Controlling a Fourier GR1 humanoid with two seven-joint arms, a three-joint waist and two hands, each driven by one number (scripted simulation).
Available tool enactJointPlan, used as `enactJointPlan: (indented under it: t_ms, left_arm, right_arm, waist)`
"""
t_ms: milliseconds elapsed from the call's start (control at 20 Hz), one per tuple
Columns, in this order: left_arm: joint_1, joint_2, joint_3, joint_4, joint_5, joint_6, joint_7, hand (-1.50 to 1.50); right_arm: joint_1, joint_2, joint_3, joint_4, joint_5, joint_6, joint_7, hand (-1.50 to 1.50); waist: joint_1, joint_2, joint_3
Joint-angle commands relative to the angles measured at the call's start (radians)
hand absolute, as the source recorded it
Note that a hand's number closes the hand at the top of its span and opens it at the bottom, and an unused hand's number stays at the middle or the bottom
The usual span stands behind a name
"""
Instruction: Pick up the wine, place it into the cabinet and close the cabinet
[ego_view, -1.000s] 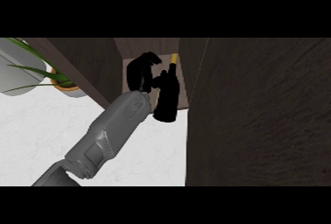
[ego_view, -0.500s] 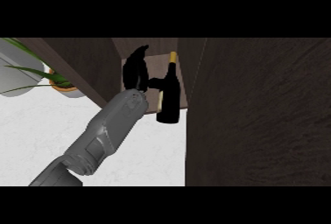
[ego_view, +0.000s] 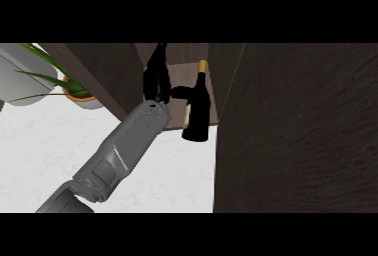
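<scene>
From the head view, a single grey forearm rises from the lower left toward the open dark wooden cabinet (ego_view: 184, 60), ending in a black hand (ego_view: 156, 80), apparently the left one, though which arm it is cannot be confirmed. Its fingers stretch straight up into the opening, apart from the thumb, which juts sideways to touch the shoulder of the dark glass wine bottle with a gold-capped neck (ego_view: 196, 112). Nothing is curled around the glass. The bottle stands upright at the front of the cabinet shelf, its base right at the shelf's outer edge, just beside the broad dark wooden door panel (ego_view: 295, 130) that fills the right of the view. The other hand does not show. A green potted plant in an orange pot (ego_view: 70, 90) sits at the upper left on the white marbled counter (ego_view: 44, 155). The risk, as I judge it, is the bottle's perch: a sideways nudge from the thumb, or the door swinging in against a base this near the lip, could topple it outward.
</scene>
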Motion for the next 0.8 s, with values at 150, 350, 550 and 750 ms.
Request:
enactJointPlan:
  t_ms: [150,350,550,750]
  left_arm:
    - [0.045,0.0,0.08,-0.074,0.12,0.001,-0.182,-1.5]
    - [0.078,0.0,0.075,-0.137,0.204,0.019,-0.266,-1.5]
    - [0.09,0.0,0.105,-0.173,0.303,0.018,-0.345,-1.5]
    - [0.131,0.0,0.105,-0.262,0.392,-0.028,-0.409,-1.5]
  right_arm:
    - [0.038,-0.005,0.006,-0.12,-0.061,-0.035,0.058,-1.5]
    - [0.06,0.013,0.049,-0.084,-0.016,-0.009,0.017,-1.5]
    - [0.025,0.002,0.019,-0.094,-0.036,-0.047,0.045,-1.5]
    - [0.049,0.01,0.044,-0.128,-0.003,-0.076,0.064,-1.5]
  waist:
    - [0.007,-0.006,-0.001]
    - [0.014,-0.016,0.001]
    - [0.026,-0.014,0.001]
    - [0.056,-0.025,0.001]
